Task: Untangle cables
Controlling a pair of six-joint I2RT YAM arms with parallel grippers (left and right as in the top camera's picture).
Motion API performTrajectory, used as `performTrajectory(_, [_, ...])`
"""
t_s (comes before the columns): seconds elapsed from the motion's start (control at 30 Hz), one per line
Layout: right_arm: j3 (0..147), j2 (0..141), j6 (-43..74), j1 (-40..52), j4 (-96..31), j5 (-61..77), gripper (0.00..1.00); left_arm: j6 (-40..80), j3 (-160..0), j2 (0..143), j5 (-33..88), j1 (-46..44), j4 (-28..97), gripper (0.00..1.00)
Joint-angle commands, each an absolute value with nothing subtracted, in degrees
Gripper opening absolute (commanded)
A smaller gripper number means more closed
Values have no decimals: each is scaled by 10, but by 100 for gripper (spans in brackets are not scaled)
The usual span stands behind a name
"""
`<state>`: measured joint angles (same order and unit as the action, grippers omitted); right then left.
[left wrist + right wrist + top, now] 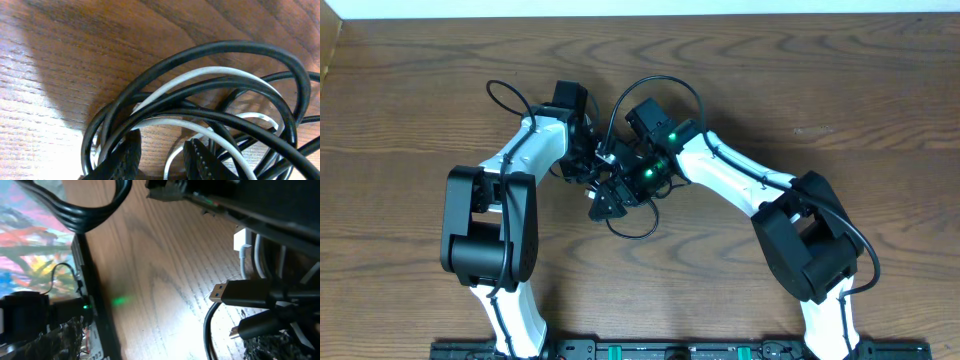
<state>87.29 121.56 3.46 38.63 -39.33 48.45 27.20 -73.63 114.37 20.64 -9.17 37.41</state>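
Black ribbed pads (125,162) of the left gripper (163,150) are set partway together at the edge of the tangle. A strand of the shorter thin white cord (210,74) is seen in the gap between them. Whether it is pinched or merely straddled cannot be told. Around it the long thin black cord (240,50) is wound in several overlapping loops, through which the white one is threaded. The whole bundle lies on the brown wood-grain table (75,50), mid-table between the two arms. The right gripper (167,342) is spread wide and holds nothing. Just beside it lie a black flat metal-tipped plug (225,292) and a small white plug (243,242).

The step in hand is judged to be the anchoring of the bundle while a free end is sought. A plug end would next need to be taken by the right gripper and drawn back out through the loops, with the rest held down.
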Motion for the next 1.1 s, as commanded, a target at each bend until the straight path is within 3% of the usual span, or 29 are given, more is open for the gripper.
performTrajectory(0.0, [842, 1274, 107, 365, -421, 425, 99, 269, -730, 1154, 221, -92, 377, 35])
performTrajectory(0.57, [842, 1274, 218, 345, -455, 288, 99, 269, -730, 1154, 221, -92, 375, 36])
performTrajectory(0.8, [843, 1274, 138, 347, -442, 375, 99, 269, -730, 1154, 221, -92, 375, 35])
performTrajectory(1.07, [844, 1225, 127, 333, -446, 386, 99, 269, -730, 1154, 221, -92, 375, 36])
